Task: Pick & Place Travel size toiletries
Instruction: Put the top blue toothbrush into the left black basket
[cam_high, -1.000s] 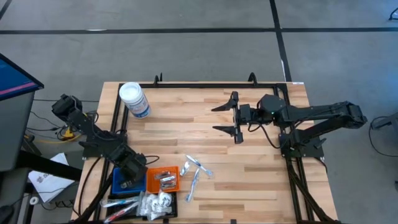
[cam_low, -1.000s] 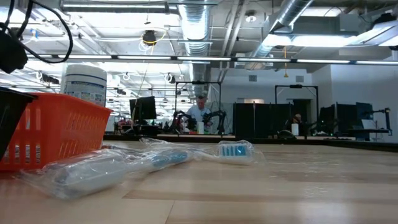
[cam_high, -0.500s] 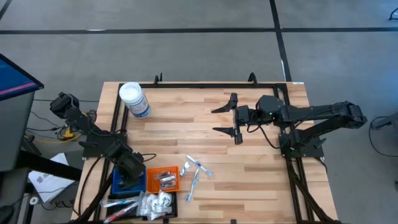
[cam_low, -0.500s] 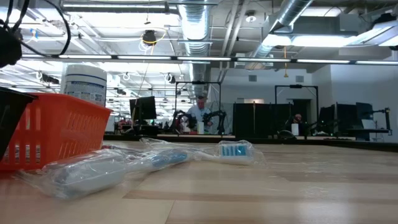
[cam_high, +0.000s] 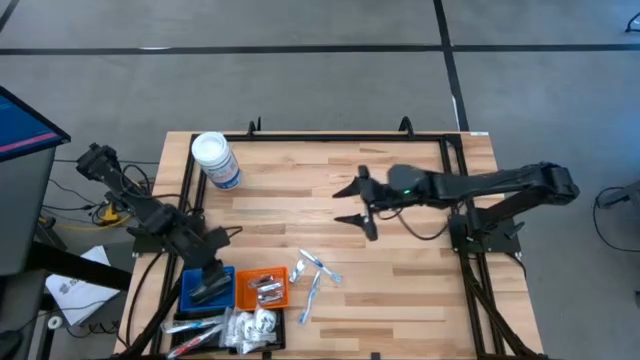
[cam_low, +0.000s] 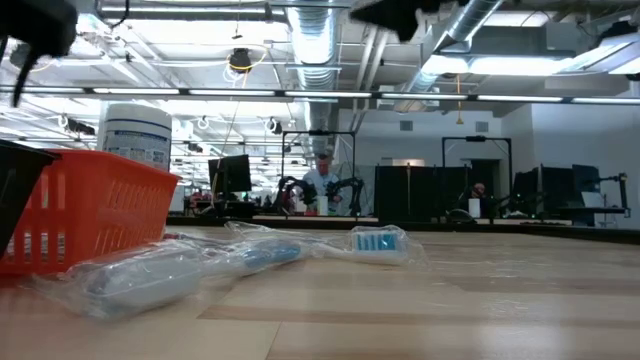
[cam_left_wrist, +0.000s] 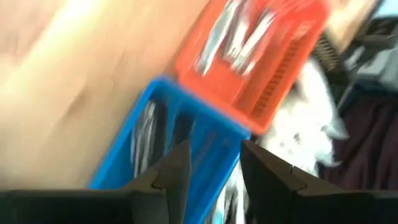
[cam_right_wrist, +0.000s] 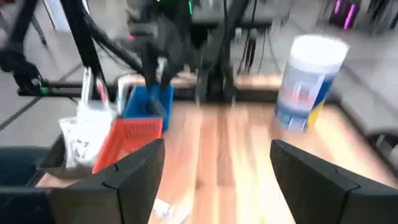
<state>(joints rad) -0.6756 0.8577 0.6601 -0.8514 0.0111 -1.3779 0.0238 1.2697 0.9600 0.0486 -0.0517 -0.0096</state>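
You have three square trays at the near left edge: blue tray (cam_high: 205, 288), orange tray (cam_high: 262, 287), and a black one barely visible. Three wrapped toiletries (cam_high: 312, 274) lie loose beside the orange tray. Both the high and low views show a wrapped toothbrush (cam_low: 372, 242). The left gripper (cam_left_wrist: 210, 163), part-open and empty, hovers over the blue tray; the right gripper (cam_high: 355, 209), wide open and empty, hangs well apart from the toiletries.
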